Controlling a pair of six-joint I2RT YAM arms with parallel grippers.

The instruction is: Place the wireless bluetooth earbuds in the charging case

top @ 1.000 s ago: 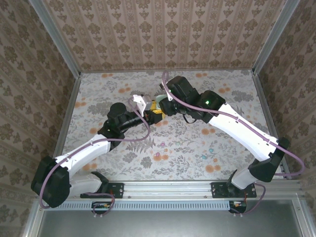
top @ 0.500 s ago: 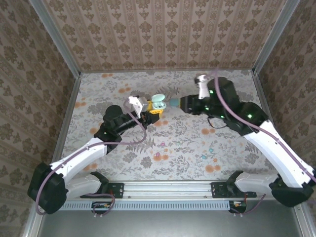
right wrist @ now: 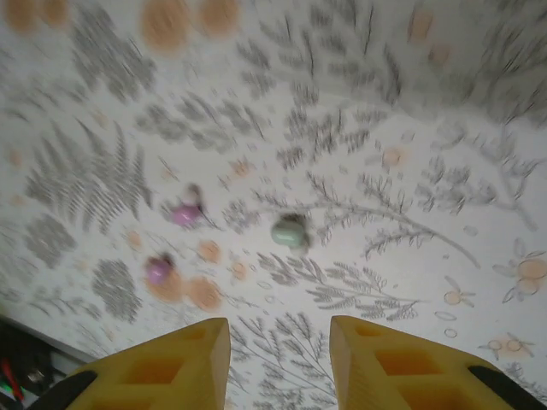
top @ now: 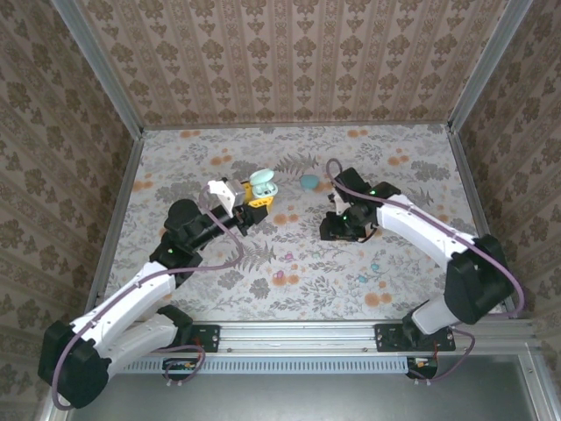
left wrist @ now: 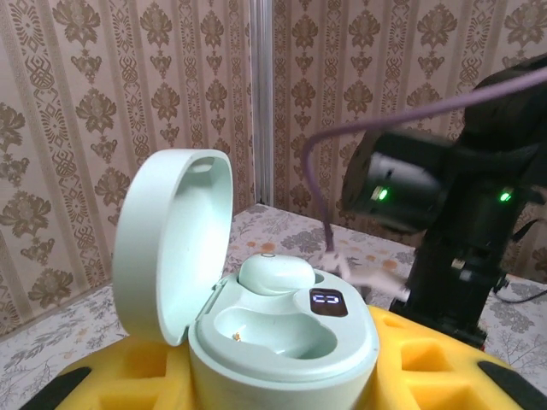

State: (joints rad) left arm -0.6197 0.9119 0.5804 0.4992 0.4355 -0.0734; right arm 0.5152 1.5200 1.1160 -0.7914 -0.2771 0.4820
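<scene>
The case (left wrist: 282, 342) is held off the tabletop (top: 421, 175) by the left gripper (top: 255, 196). Its yellow fingers (left wrist: 444, 363) are closed against the sides of the case's mint-green base. The lid (left wrist: 171, 243) is swung open and stands upright at the left of the base. One pale bud (left wrist: 273, 275) is seated in the far socket of the case. The near socket (left wrist: 256, 331) is seen empty, and a small lit display (left wrist: 327, 301) is set in the rim to the right of the seated bud.

In the top view, a cyan pebble (top: 308, 182) lies on the tabletop just right of the case, apart from it. The right arm (top: 412, 226) is bent in to the right of the case, nearer the bases.

The right gripper (right wrist: 278, 342) is pointed down at the tabletop. Its two yellow fingers (right wrist: 162, 371) are set apart, with nothing held between them. Loose earbuds are seen on the tabletop in its blurred wrist view. A cyan bud (right wrist: 291, 231) lies just beyond the gap between the fingers. Two pink buds (right wrist: 184, 213) (right wrist: 158, 270) lie near each other to its left. All three are well apart from the case. None is touched by either gripper.
</scene>
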